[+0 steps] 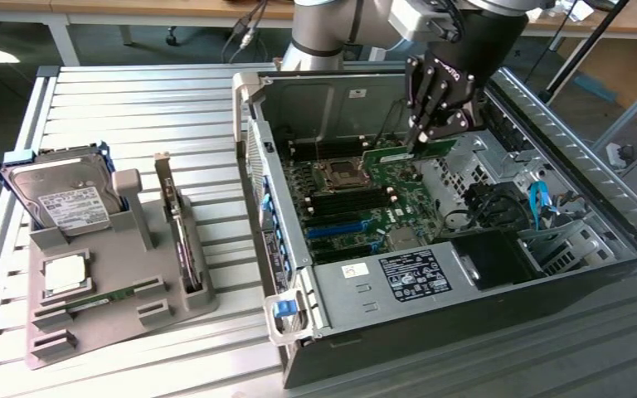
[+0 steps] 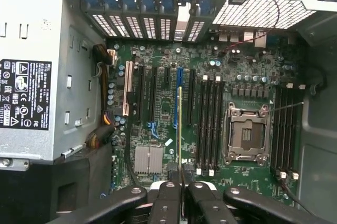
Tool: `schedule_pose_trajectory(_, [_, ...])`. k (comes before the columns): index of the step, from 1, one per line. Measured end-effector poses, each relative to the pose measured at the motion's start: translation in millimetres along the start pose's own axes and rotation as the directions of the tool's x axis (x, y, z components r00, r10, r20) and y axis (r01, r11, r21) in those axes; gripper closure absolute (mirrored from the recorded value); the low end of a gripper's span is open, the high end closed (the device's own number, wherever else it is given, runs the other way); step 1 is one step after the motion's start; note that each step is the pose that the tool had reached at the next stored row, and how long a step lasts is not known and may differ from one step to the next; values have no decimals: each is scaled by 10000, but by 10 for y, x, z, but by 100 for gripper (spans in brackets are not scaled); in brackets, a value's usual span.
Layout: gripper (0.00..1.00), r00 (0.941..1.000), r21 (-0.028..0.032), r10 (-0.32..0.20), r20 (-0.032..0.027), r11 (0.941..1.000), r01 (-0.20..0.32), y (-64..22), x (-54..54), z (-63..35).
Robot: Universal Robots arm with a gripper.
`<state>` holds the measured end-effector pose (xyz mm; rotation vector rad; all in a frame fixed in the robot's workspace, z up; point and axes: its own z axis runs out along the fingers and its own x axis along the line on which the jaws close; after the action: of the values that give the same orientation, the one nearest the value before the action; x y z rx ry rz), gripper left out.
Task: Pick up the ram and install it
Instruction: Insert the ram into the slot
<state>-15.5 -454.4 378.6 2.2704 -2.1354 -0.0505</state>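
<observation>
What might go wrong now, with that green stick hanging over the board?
1. The ram is gripped only at its thin edge by the fingers, so it may tilt or slip.
2. The black slots lie close together beside the socket; a slightly skewed stick might miss its slot and jam.

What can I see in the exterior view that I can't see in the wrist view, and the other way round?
Exterior view: the slatted table, a grey holder carrying a hard drive, an expansion card and a spare ram stick, plus the outside of the computer case. Wrist view: the held ram seen edge-on over the motherboard, and the rear vent grille. Both: the gripper shut on the ram, the CPU socket and the labelled power supply.
</observation>
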Motion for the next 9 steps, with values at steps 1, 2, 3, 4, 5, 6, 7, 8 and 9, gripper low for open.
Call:
schedule_pose_trajectory(1, [87, 10000, -3, 1, -36, 10000, -2, 0, 0, 10])
schedule_pose_trajectory(2, [87, 10000, -4, 3, -73, 10000, -3, 0, 1, 22])
schedule_pose_trajectory(3, [87, 9999, -6, 6, -111, 10000, -6, 4, 1, 38])
schedule_pose_trajectory(4, [87, 9999, -8, 6, -139, 10000, -6, 8, 0, 51])
schedule_pose_trajectory(5, [87, 9998, -10, 7, -173, 10000, -7, 13, 0, 65])
schedule_pose_trajectory(6, [87, 9998, -12, 8, -205, 10000, -9, 17, 0, 79])
schedule_pose_trajectory(7, [87, 9997, -14, 10, -246, 10000, -10, 19, 0, 98])
schedule_pose_trajectory(8, [87, 9996, -15, 11, -267, 10000, -11, 23, 0, 107])
schedule_pose_trajectory(9, [87, 9996, -17, 12, -299, 10000, -12, 33, -1, 123])
